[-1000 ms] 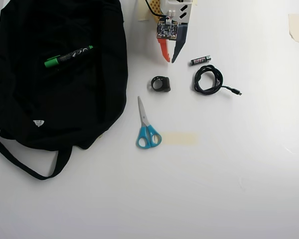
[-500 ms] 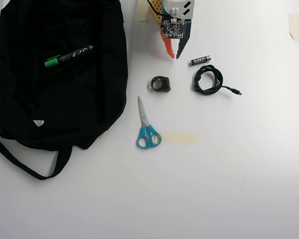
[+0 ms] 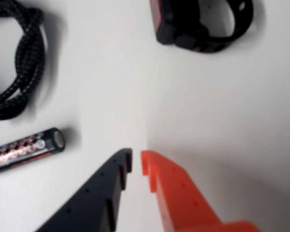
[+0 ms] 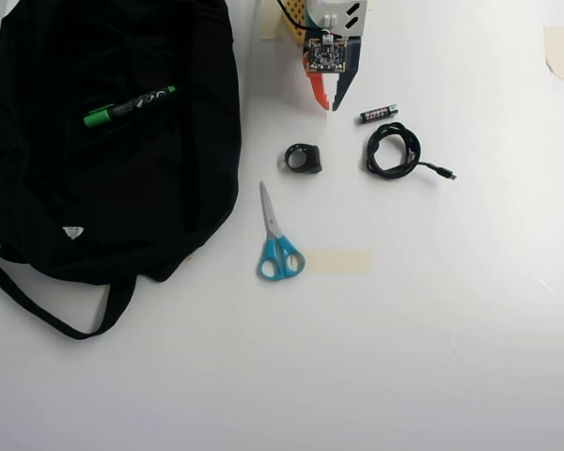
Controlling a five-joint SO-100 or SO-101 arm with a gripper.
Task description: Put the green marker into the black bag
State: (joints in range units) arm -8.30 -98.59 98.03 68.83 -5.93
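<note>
The green marker (image 4: 129,105) lies slanted on top of the black bag (image 4: 94,197) at the left of the overhead view, green cap pointing left. The bag's strap (image 4: 47,305) trails onto the table below it. My gripper (image 4: 327,106) hangs at the top centre, well to the right of the bag, with nothing between its fingers. In the wrist view the gripper (image 3: 136,161) shows a dark finger and an orange finger almost touching over bare white table. The marker and bag are out of the wrist view.
A black-pink battery (image 4: 378,113) and a coiled black cable (image 4: 393,150) lie right of the gripper. A small black ring-shaped object (image 4: 304,158) and blue-handled scissors (image 4: 276,240) lie below it. Tape strips (image 4: 338,261) stick to the white table.
Over the second the gripper pulled back toward the top edge and its fingers closed together. The marker, bag and other items stayed put.
</note>
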